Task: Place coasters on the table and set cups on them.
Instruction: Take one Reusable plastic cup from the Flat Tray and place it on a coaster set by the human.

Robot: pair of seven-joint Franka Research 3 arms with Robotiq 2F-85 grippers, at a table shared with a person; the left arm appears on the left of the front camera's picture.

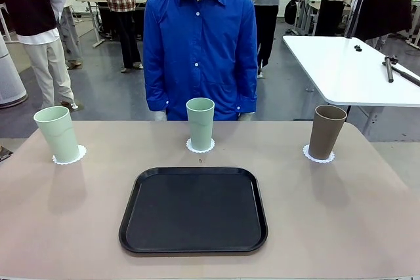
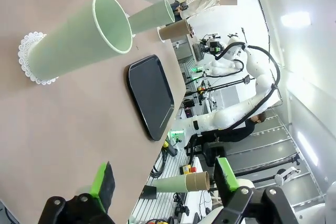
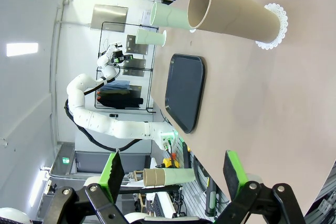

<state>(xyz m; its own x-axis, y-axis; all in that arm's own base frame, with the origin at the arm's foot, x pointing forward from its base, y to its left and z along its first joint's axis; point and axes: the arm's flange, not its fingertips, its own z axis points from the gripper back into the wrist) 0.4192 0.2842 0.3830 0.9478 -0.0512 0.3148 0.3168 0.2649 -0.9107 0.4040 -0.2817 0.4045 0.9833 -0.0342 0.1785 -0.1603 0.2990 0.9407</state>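
Nearest the front camera, a black rectangular plastic tray with rounded corners lies flat on the beige-tan worktop. Beyond it stand three tall tapered matte cups, each upright on a thin white lacy-edged round coaster: a pale mint cup on the left coaster, a second mint cup on the middle coaster, and a brown-taupe cup on the right coaster. A person in a blue buttoned shirt stands at the far edge; a white table sits behind to the right, in a busy room with other people standing about. Each cup hides most of its coaster. Left tool and right tool hang above the worktop with green-padded fingers spread wide, holding and touching nothing.
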